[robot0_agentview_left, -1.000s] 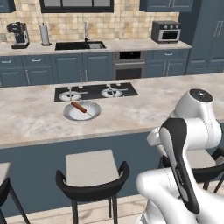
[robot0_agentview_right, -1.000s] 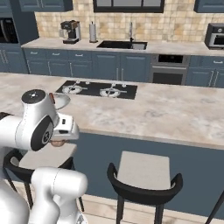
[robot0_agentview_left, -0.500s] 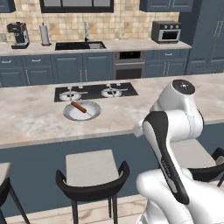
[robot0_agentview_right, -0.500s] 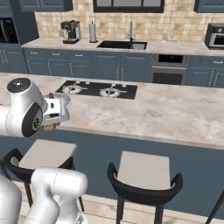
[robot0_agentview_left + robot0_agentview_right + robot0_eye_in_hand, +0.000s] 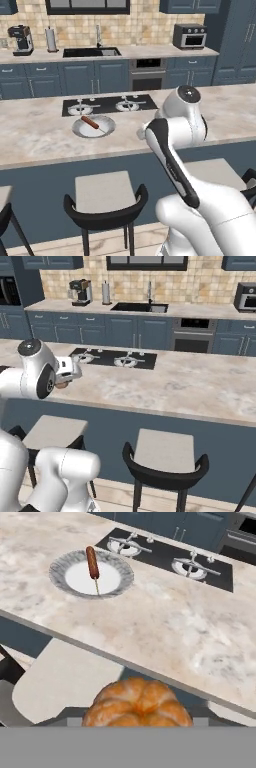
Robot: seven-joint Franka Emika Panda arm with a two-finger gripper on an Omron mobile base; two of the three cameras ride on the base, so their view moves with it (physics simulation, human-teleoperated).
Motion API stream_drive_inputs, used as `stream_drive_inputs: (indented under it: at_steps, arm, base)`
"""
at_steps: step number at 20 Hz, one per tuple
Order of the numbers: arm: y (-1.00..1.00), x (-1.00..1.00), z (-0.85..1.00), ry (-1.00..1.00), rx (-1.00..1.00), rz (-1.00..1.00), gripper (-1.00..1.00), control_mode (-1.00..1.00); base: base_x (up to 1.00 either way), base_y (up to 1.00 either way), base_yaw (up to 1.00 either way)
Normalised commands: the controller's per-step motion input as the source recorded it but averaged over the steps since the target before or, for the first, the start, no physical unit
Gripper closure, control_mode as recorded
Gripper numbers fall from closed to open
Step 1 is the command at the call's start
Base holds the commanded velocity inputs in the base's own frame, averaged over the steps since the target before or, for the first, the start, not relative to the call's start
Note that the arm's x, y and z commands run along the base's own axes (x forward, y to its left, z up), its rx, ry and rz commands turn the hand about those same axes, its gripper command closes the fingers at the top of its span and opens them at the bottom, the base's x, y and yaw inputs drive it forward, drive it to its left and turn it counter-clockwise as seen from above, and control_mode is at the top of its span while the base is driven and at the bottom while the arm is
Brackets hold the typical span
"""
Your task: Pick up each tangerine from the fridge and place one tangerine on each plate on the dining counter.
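Note:
A tangerine [image 5: 137, 704] sits right in front of the hand camera, orange and ribbed, and my gripper [image 5: 65, 380] is shut on it; the fingers hide its lower part in the hand view. From the right base view a bit of orange tangerine [image 5: 62, 385] peeks under the hand, which hovers over the near edge of the dining counter [image 5: 190, 386]. One round pale plate [image 5: 93, 126] [image 5: 91, 574] lies on the counter [image 5: 35, 135] left of the hand, in front of the cooktop. A reddish-brown sausage [image 5: 92, 561] lies on it. The fridge is out of view.
A black cooktop [image 5: 107, 104] is set into the counter behind the plate. Grey stools with black backs [image 5: 105, 195] [image 5: 162, 453] stand below the counter's near edge. The back wall counter carries a sink [image 5: 92, 51], coffee machine [image 5: 21, 40] and toaster oven [image 5: 189, 35].
My arm has swung left along the counter's near edge, carrying the tangerine closer to the plate. Plate and sausage have not moved.

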Motion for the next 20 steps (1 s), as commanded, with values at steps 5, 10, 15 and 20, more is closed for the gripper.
stream_drive_inputs:
  at_steps: [5,10,15,20]
  arm:
    - [0.39,0.75,0.00,0.00,0.09,0.11,1.00,-1.00]
    - [0.45,0.77,0.00,0.00,0.03,0.10,1.00,-1.00]
    - [0.64,0.77,-0.12,0.04,0.00,0.06,1.00,-1.00]
    - [0.46,0.61,-0.44,0.11,0.00,0.08,1.00,-1.00]
  base:
    - [0.00,0.00,0.00]
    - [0.00,0.00,0.00]
    - [0.00,0.00,0.00]
    - [0.00,0.00,0.00]
